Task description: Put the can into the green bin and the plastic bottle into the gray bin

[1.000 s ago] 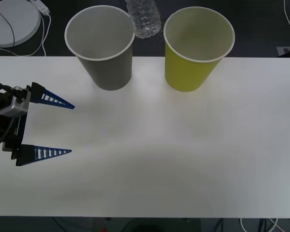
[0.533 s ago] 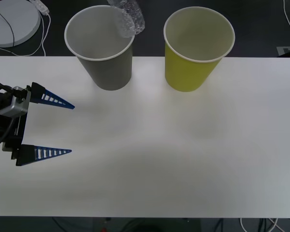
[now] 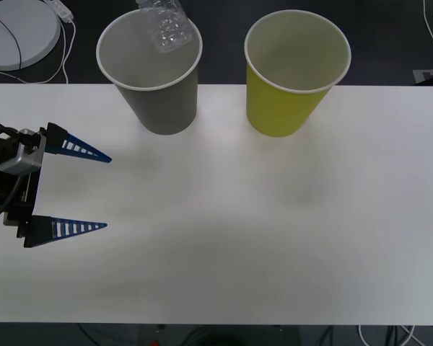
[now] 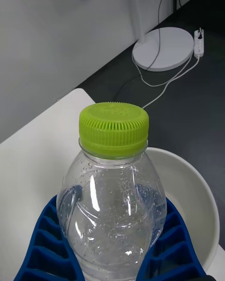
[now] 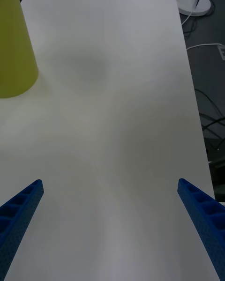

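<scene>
The right gripper [image 4: 110, 262] clamps the clear ribbed plastic bottle [image 3: 164, 27] above the tapered gray paper bin [image 3: 153, 79] at eleven o'clock — release comes next; the left gripper [image 3: 83, 191] idles at nine o'clock, jaws wide and empty.

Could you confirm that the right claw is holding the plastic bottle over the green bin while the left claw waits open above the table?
Not quite: the plastic bottle is over the gray bin, not the green bin, as the front view shows. The rest stands: the right claw grips the bottle, and the left claw waits open above the table.
</scene>
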`<action>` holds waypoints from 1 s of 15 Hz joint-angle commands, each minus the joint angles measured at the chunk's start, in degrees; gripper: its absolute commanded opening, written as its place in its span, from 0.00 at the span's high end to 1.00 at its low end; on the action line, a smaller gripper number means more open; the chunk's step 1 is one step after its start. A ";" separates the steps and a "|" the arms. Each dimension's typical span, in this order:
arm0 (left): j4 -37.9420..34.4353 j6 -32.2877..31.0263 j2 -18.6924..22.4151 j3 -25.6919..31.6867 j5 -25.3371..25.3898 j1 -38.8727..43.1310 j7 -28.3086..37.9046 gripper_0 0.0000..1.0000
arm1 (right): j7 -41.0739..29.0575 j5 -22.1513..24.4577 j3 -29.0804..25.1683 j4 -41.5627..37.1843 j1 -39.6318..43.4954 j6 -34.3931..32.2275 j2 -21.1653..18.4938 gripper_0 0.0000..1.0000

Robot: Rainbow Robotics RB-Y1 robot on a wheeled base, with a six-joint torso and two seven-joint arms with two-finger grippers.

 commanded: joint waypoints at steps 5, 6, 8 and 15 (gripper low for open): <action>0.00 0.00 0.00 0.00 0.00 0.00 0.00 0.00 | -0.12 0.35 4.76 9.60 -5.97 -0.02 6.18 1.00; 0.00 0.00 0.00 0.00 0.00 0.00 0.00 0.00 | -0.12 0.35 5.37 10.74 -6.41 -0.02 6.97 1.00; 0.00 0.00 0.00 0.00 0.00 0.00 0.00 0.00 | -0.30 0.35 7.04 12.85 -7.64 -0.02 8.20 1.00; 0.00 0.00 0.00 0.00 0.00 0.00 0.00 0.00 | -2.06 0.26 11.44 19.09 -10.71 -0.02 12.33 1.00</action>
